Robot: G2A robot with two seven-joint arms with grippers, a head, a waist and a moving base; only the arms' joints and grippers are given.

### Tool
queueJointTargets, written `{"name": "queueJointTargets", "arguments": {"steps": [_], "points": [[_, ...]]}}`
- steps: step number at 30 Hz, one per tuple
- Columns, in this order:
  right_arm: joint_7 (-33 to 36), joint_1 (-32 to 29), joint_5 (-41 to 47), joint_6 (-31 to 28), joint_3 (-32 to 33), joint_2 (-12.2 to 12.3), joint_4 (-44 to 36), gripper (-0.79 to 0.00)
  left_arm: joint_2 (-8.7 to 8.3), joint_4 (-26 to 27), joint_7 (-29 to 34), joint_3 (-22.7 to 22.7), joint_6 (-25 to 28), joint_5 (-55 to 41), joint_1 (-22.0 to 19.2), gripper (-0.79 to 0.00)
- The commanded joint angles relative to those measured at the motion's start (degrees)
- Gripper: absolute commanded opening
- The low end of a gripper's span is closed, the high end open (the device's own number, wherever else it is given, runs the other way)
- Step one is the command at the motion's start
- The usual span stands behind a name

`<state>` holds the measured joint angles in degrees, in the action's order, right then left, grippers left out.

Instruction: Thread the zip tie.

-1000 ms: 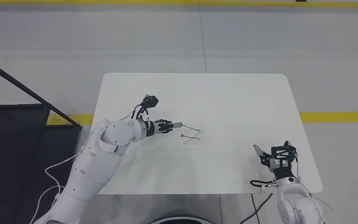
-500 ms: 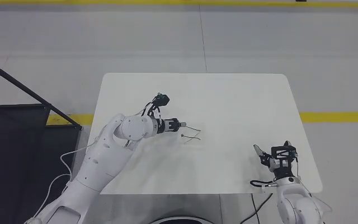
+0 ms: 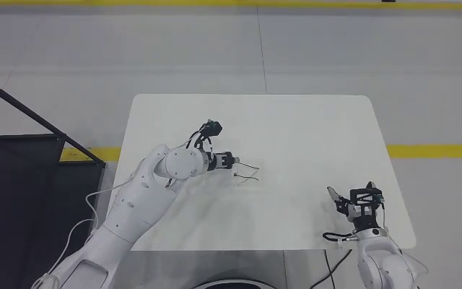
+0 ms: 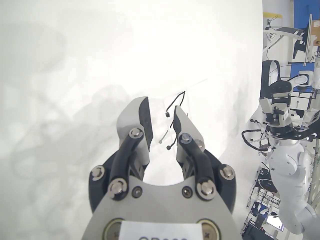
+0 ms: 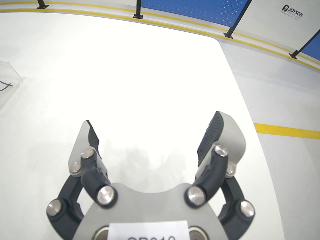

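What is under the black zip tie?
The black zip tie lies on a clear sheet on the white table. A finger of the left gripper hides part of it, so under there cannot be seen.

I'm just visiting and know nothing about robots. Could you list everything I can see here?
Table: one, white, under everything.
Tray: one, clear, left of the table's middle, under the zip ties.
Black zip ties: apparently three, on the tray.
Floor stripes: several, yellow, behind and beside the table.
Left tool: one, grey and black, open, just short of the ties.
Right tool: one, grey and black, open, empty, near table's right corner.
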<state>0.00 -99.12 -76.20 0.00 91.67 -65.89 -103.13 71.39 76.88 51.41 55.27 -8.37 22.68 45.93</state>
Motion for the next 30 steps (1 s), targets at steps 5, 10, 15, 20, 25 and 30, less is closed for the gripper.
{"name": "queueJointTargets", "arguments": {"steps": [5,10,15,20,25,30], "points": [[0.0,0.0,0.0,0.0,0.0,0.0,0.0,0.0,0.28,-0.54,-0.16,-0.55,-0.12,-0.05,-0.49,-0.542],[0.0,0.0,0.0,0.0,0.0,0.0,0.0,0.0,0.5,-0.9,-0.19,-0.95,0.06,-0.22,-0.77,-0.563],[0.0,0.0,0.0,0.0,0.0,0.0,0.0,0.0,0.72,-1.22,-0.19,-1.43,0.04,-0.19,-1.08,-0.603],[0.0,0.0,0.0,0.0,0.0,0.0,0.0,0.0,0.93,-1.66,-0.42,-1.72,-0.19,-0.09,-1.39,-0.73],[0.0,0.0,0.0,0.0,0.0,0.0,0.0,0.0,1.03,-1.73,-0.48,-1.76,-0.43,0.09,-1.48,-0.785],[0.0,0.0,0.0,0.0,0.0,0.0,0.0,0.0,1.01,-1.55,-0.51,-1.41,-0.44,0.18,-1.36,-0.785]]}}
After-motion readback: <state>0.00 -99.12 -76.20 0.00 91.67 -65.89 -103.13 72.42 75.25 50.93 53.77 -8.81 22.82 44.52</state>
